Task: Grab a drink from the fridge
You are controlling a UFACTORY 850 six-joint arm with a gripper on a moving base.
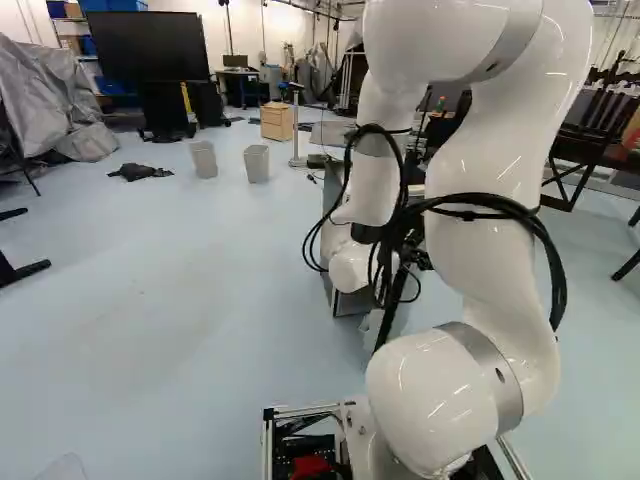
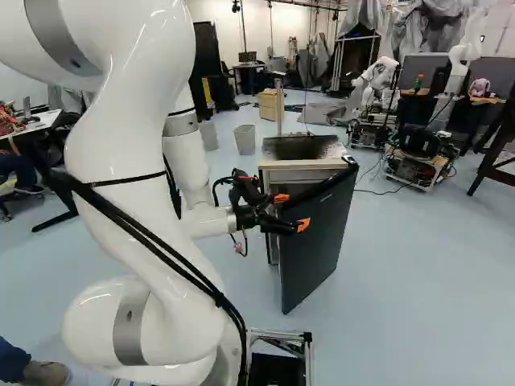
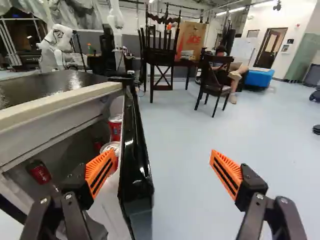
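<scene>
Inside the fridge stand red, silver-topped cans.

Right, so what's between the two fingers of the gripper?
The open fridge door, edge-on, nearer the finger by the cans, with floor showing on its other side. The wrist view shows this; the gripper is open.

The white arm hides much of the fridge in the left base view.
</scene>
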